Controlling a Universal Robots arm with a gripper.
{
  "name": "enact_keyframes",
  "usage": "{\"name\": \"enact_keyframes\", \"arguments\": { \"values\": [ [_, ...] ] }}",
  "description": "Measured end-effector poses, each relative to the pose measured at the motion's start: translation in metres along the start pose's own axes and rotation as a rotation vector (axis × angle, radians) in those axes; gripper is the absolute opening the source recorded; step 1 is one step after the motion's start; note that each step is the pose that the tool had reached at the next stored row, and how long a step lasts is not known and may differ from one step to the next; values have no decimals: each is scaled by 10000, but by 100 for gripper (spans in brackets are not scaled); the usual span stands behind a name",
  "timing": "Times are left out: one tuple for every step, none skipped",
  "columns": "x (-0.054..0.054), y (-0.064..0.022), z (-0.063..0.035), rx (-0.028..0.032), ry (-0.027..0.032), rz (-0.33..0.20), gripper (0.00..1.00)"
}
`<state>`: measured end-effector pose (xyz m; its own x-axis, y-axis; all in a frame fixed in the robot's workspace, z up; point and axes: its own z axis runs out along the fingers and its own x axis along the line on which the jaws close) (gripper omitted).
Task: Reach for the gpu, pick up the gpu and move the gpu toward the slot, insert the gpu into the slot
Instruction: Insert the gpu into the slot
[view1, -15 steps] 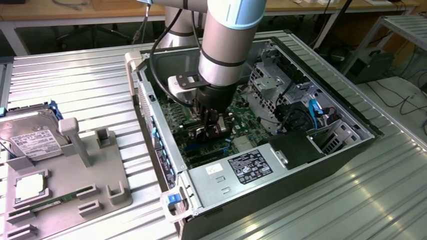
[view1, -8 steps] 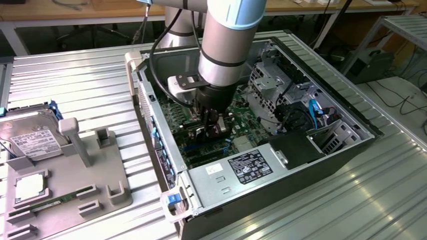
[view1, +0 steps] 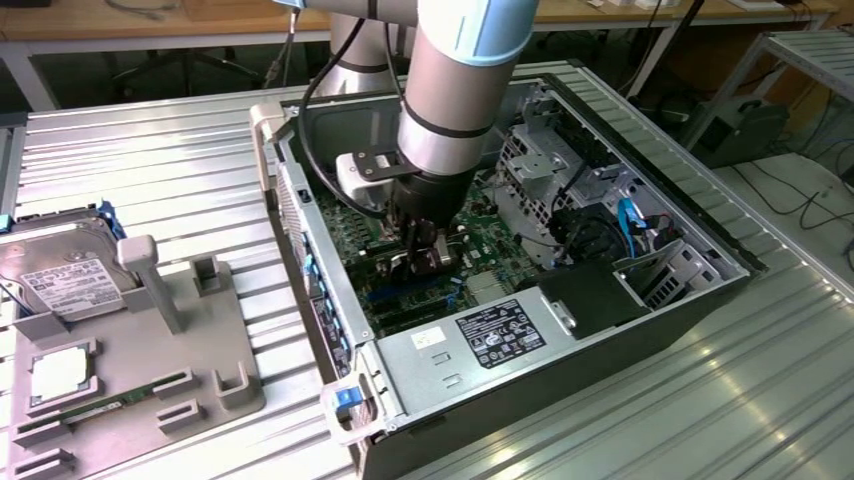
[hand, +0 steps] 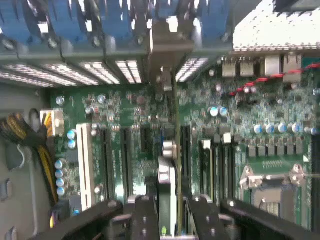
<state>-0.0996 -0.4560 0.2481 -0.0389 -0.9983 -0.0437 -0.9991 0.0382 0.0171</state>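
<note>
Gripper: the gripper is down inside the open computer case, closed on the gpu; in the wrist view its dark fingers sit on either side of the card.
Gpu: the gpu is clamped between the fingers and seen edge-on as a thin line running out from the gripper over the board.
Bracket: the card's grey metal bracket is at the end away from the fingers, against the case's rear wall, between rows of blue latches.
Motherboard: the green motherboard lies directly under the card; black slots run parallel to the card on both sides, with a white slot further off.
Slot: a blue strip shows on the board just beside the gripper's tip, toward the exterior view's left; whether the card's edge is seated in it I cannot tell.
Arm: the arm comes down from above into the middle of the case.
Nearby: a power supply with a label sits at the case's near end.
Outside the case: a hard drive rests on a grey holder on the ribbed metal table, well apart from the gripper.
</note>
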Motion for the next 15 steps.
{"name": "enact_keyframes", "arguments": {
  "values": [
    [0, 0, 0, 0, -4, 1, 27],
    [-1, 0, 0, -1, -8, 1, 27],
    [0, 0, 0, -2, -11, 2, 27],
    [0, 0, -1, -2, -16, 1, 27],
    [0, 0, 0, -2, -21, 1, 27],
    [0, 0, -1, -2, -22, 1, 27],
    [0, 0, 0, -2, -22, 1, 27],
    [0, 0, 0, -2, -22, 1, 27],
    [0, 0, -1, -3, -22, 1, 27],
    [0, 0, 0, -2, -23, 0, 27],
    [0, 0, 0, -2, -22, 0, 27],
    [0, 0, 0, -2, -23, 1, 27],
    [0, 0, 0, -3, -22, 0, 27],
    [0, 0, 0, -2, -22, 1, 27],
    [0, 0, 0, -2, -22, 0, 27]
  ]
}}
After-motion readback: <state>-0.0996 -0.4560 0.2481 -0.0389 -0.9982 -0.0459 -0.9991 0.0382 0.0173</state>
